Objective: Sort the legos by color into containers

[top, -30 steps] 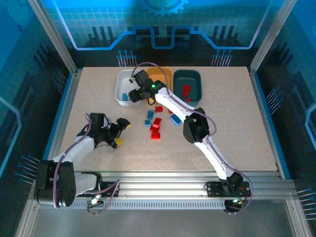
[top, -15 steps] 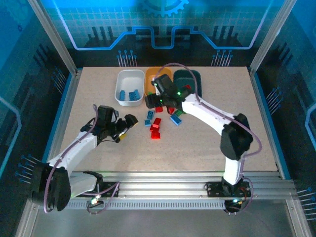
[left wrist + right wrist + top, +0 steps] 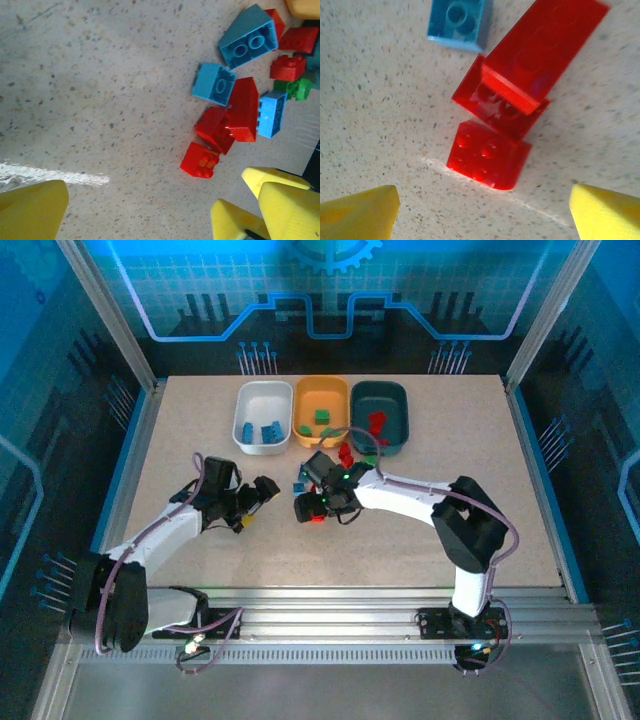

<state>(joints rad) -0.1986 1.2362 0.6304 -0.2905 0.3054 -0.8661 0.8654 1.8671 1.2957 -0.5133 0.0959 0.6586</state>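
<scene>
- Where the speckled table (image 3: 170, 430) reaches the upper part of the top view, three containers stand in a row: the white tray (image 3: 262, 403) at left, the orange-yellow tray (image 3: 322, 393) in the middle, and the dark teal tray (image 3: 392, 398) at right.
- Blue bricks (image 3: 262, 434) lie in the white tray, green bricks (image 3: 321, 418) in the orange-yellow one, and a red brick (image 3: 377, 423) in the teal one.
- The loose legos (image 3: 300, 480) sit in a cluster at the centre of the top view, just below the trays.
- The right gripper (image 3: 306, 508) is low over the lower-left edge of that cluster.
- In the right wrist view this gripper (image 3: 480, 215) has its yellow fingertips (image 3: 360, 210) in the bottom corners, spread wide and gripping nothing.
- A small red brick (image 3: 487, 156) lies studs-up on the table just above the gap between them, touching neither.
- Higher in that view, a long red brick (image 3: 545, 50) lies across another red one, and a blue brick (image 3: 460, 22) sits at the top edge.
- The left gripper (image 3: 257, 504) is left of centre in the top view, pointing at the cluster and apart from it.
- In the left wrist view its yellow tips (image 3: 32, 210) sit at the bottom edge, spread apart and empty.
- The cluster fills the upper right of that view, red pieces (image 3: 243, 107) among blue ones (image 3: 213, 84).
</scene>
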